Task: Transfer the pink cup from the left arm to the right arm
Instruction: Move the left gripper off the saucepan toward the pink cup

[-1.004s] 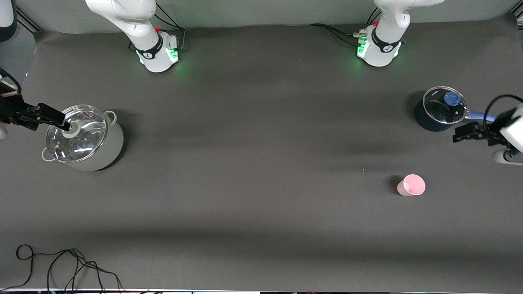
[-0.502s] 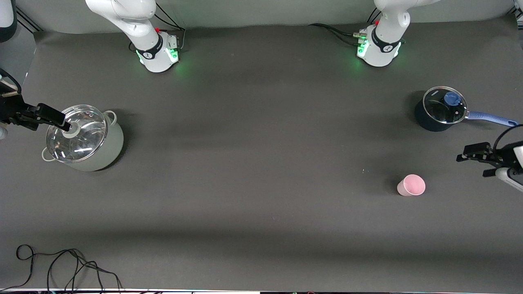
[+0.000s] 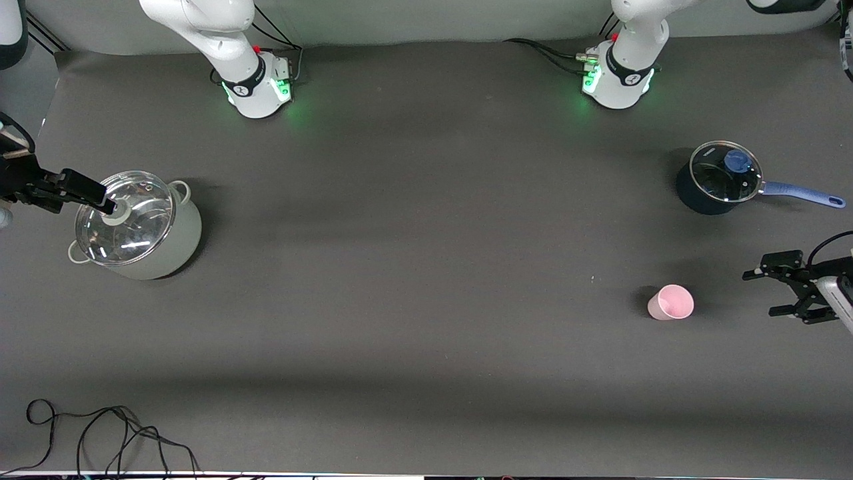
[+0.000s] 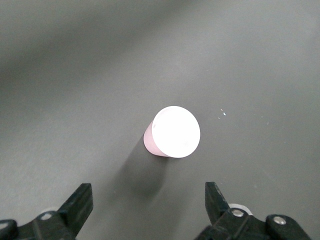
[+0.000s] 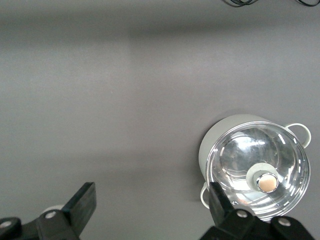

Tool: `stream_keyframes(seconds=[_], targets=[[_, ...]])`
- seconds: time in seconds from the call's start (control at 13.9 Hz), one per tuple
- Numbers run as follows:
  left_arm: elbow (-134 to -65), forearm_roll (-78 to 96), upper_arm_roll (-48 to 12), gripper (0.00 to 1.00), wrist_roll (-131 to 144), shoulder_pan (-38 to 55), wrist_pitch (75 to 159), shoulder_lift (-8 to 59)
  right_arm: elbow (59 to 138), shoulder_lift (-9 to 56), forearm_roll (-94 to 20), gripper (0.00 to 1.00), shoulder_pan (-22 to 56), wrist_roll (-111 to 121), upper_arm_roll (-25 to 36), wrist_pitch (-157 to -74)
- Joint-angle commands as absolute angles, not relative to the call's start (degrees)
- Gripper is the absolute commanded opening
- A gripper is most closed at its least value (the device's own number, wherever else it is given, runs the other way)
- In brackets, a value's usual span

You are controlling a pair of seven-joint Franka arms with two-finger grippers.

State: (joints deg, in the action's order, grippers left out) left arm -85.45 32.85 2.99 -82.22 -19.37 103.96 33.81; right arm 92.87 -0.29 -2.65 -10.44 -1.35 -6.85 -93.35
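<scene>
The task is at its very beginning, as far as one can judge. The pink cup [image 3: 671, 302] stands upright on the dark table [image 3: 413, 267], toward the left arm's end, and nothing touches it.

The left gripper [image 3: 773, 293] hangs just beside the cup, but well above the cup's height, and its mouth points toward the cup. Its two black fingers stand wide apart and hold nothing. In the left wrist view the cup [image 4: 172, 134] lies ahead of the claw, about in the middle between the two fingertips [image 4: 80, 202], but well in front of them, not yet between them.

The right gripper [image 3: 100, 200] is over the glass lid of the grey pot [image 3: 143, 230], well apart from the cup. Its fingers are also spread and empty, and this arm waits.

So nothing is done yet. What is left: the left claw must come around the cup, close on it, lift it, carry it toward the middle, and give it to the right claw.
</scene>
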Motion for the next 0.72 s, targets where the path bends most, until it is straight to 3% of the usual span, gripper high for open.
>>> stream_keyframes(seconds=[0.0,0.65], targets=[[-85.9,37.5,2.5,1.0,-92.3,-22.7,102.6,35.1,91.8,0.2,-3.1,1.0,-11.2,-0.4,-7.1,-92.5],[-96.6,58.1,2.5,1.0,-127.9,-28.9,102.7,41.0,91.8,0.2,-3.1,1.0,-11.2,-0.4,-7.1,-92.5]])
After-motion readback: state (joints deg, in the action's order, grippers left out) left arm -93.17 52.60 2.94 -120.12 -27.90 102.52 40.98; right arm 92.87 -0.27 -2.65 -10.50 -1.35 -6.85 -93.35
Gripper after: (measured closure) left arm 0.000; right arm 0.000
